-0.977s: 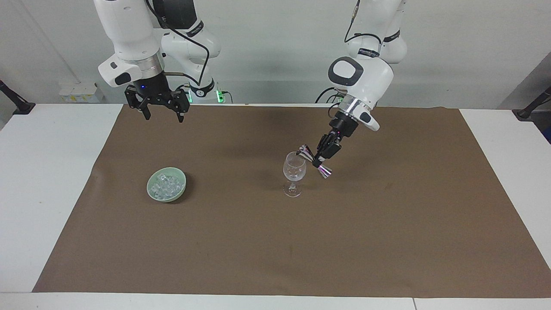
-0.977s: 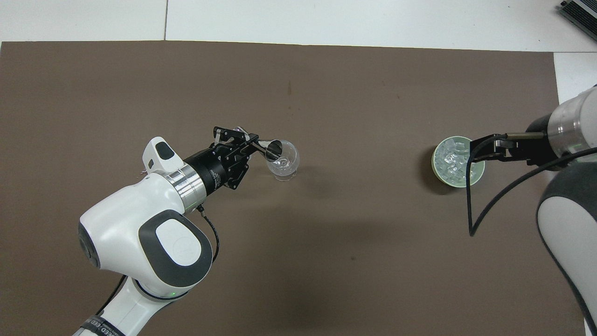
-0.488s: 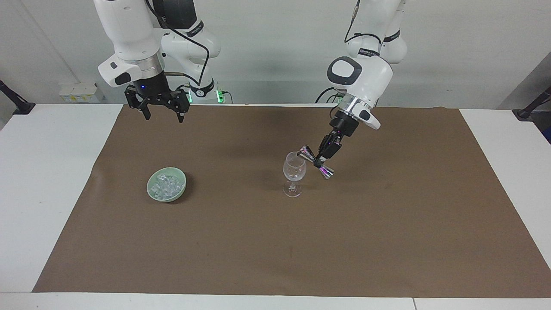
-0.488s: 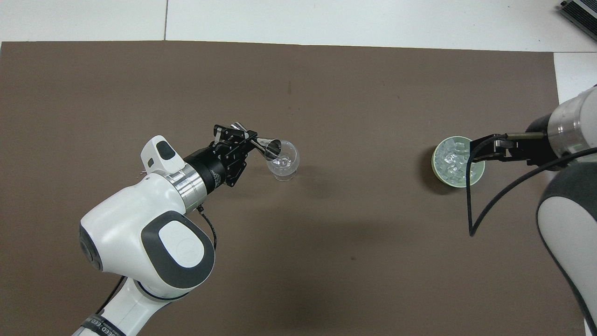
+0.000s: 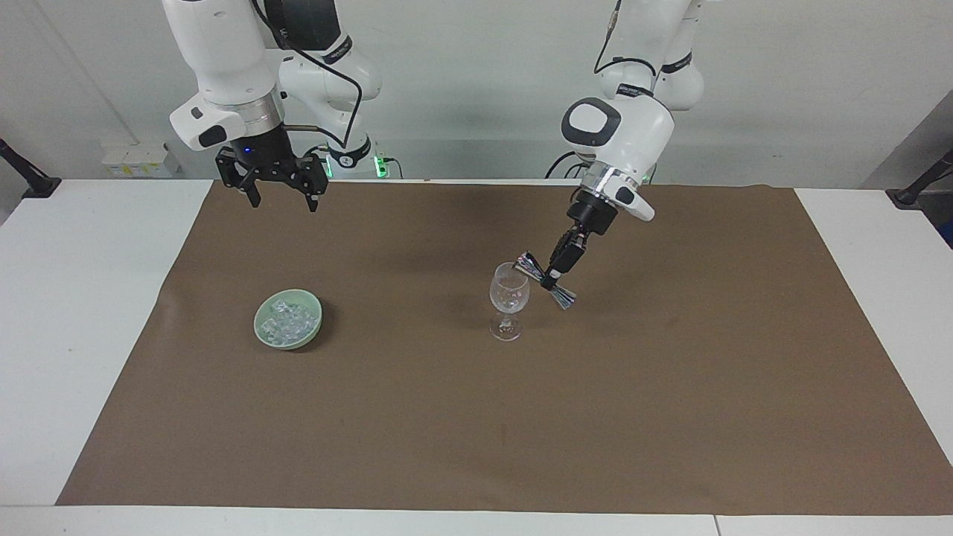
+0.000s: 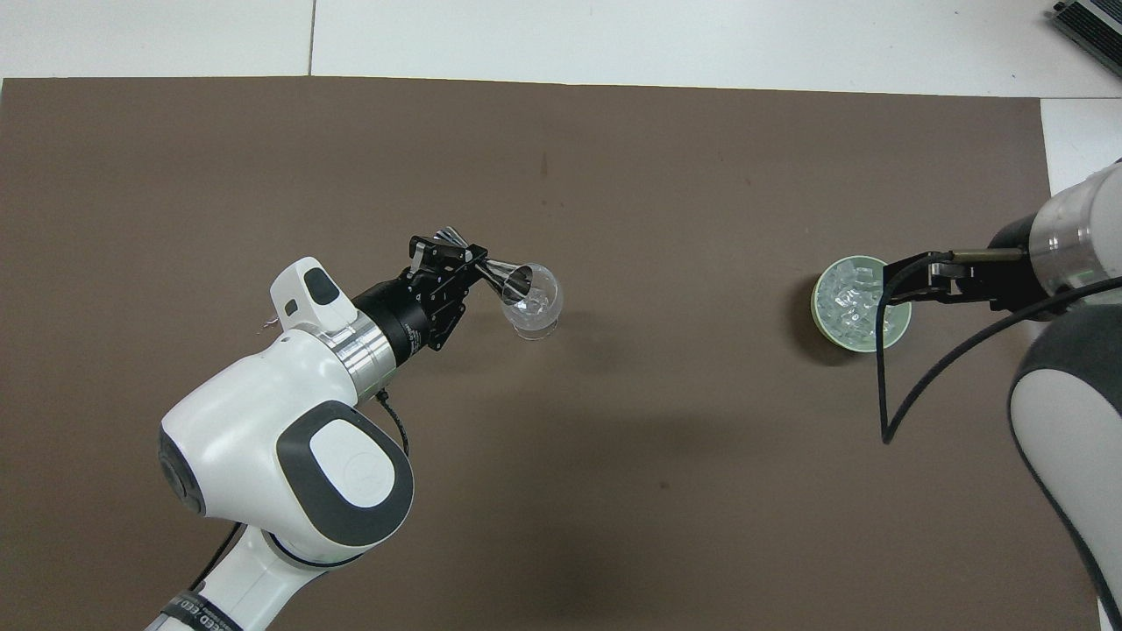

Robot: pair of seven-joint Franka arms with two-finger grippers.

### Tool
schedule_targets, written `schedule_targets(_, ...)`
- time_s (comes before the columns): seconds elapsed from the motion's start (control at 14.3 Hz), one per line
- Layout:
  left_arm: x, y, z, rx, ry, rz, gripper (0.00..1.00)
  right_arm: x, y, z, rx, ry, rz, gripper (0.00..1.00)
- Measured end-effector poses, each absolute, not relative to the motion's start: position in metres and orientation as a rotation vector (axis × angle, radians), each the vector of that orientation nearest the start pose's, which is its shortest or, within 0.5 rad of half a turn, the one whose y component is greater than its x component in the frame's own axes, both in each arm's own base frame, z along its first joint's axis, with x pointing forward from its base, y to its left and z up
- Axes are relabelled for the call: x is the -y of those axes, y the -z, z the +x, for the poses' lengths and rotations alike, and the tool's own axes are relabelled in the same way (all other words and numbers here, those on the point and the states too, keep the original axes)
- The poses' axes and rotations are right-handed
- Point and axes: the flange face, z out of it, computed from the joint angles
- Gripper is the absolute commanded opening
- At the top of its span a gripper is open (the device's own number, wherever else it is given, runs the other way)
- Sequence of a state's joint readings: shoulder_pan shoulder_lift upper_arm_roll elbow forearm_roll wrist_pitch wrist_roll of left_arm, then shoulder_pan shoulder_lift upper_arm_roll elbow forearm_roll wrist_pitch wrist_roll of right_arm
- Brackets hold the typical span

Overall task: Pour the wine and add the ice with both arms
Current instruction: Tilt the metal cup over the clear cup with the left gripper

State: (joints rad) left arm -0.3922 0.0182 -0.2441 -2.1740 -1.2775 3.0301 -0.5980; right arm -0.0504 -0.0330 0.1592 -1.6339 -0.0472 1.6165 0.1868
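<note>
Jaws: the left gripper [image 5: 552,278] is clamped on the waist of a metal jigger [image 5: 546,281]; the right gripper [image 5: 284,195] stands with its fingers wide apart and holds nothing.

Step in hand: the pour. The left arm [image 5: 618,134] holds the jigger tilted, its lower mouth at the rim of the stemmed glass [image 5: 509,299], which stands upright near the middle of the brown mat [image 5: 670,387]. No liquid stream can be made out, and I cannot tell how much has gone into the glass.

Ice: the cubes [image 5: 289,320] lie heaped in the pale green bowl [image 5: 262,331], toward the right arm's end of the mat and well apart from the glass. None appears to be in the glass yet. The right arm [image 5: 223,67] waits, its gripper raised over the bowl's rim.

Next move, as judged: the jigger must be righted and drawn clear of the rim without knocking the glass, which is top-heavy on a narrow stem. The right gripper must then descend to the bowl for ice.

Change from the earlier frames: the left wrist has rolled further, so the jigger lies at a different tilt against the rim. Glass, bowl and right gripper are unmoved.
</note>
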Motion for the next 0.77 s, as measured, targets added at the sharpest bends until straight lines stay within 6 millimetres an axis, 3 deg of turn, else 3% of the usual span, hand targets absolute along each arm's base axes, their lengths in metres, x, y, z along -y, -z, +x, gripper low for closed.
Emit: schedule_targets(0.77,0.2764,-0.4454,0.4959,-1.155,-0.314,1.896,0.0,-0.0561,-0.6167,0.5453,-0.122,0.036,-3.189,1.0)
